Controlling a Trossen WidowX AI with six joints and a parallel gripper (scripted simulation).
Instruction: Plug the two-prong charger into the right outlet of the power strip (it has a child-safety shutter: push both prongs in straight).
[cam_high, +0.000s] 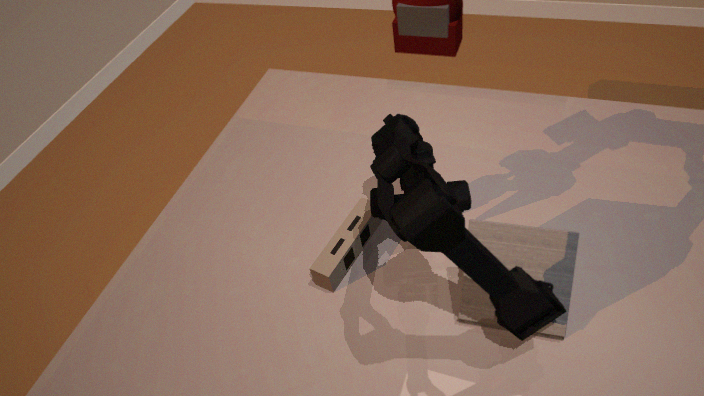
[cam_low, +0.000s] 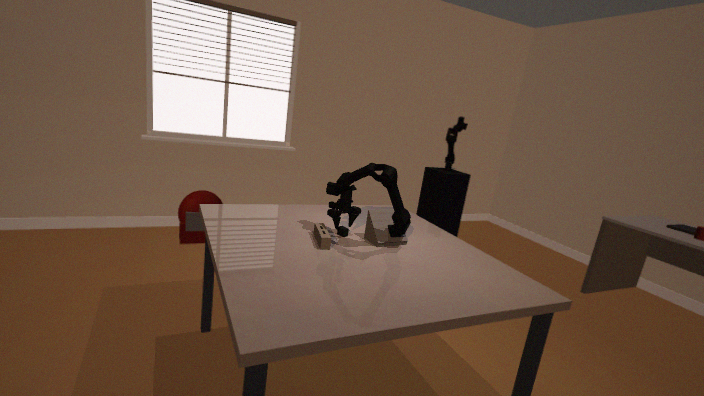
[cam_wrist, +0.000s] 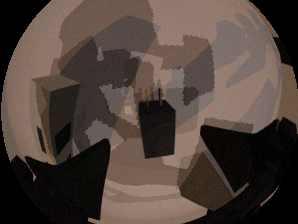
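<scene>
The black two-prong charger (cam_low: 342, 231) (cam_wrist: 157, 131) sits on the table, its two brass-coloured prongs pointing toward the top of the wrist view. In the top view the arm hides it. My gripper (cam_low: 344, 226) (cam_wrist: 156, 137) is open and empty, pointing down low above the table, with the charger between its spread fingers in the wrist view but not gripped. The beige power strip (cam_high: 324, 266) (cam_low: 325, 243) (cam_wrist: 44, 107) lies beside the gripper, at the left of the wrist view. Its dark outlets show on the side facing the charger.
A grey tilted block (cam_high: 525, 245) (cam_low: 371, 233) (cam_wrist: 202, 182) stands near the arm's base, to the right of the charger in the wrist view. A red object (cam_high: 427, 46) (cam_low: 190, 237) stands on the floor beyond the table. The arm's shadows fall across the work area.
</scene>
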